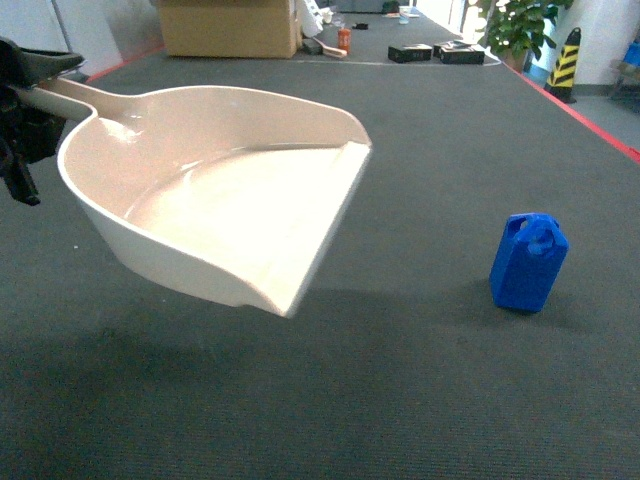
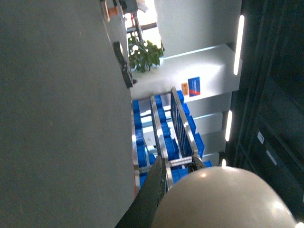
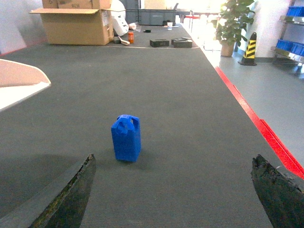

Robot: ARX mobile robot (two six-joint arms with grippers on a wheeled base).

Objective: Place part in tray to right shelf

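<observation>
The part stood upright on the dark mat right of the tray my left gripper clasped; light, rigid, slick, best pinched across flat sides by my spread right gripper.

— Where are your views looking from?
— Your head camera slants down at the tray, close up. Your right wrist camera sits low, facing the part; both share it. Your left wrist camera, rolled sideways, looks past the tray's back toward the shelf.
</observation>
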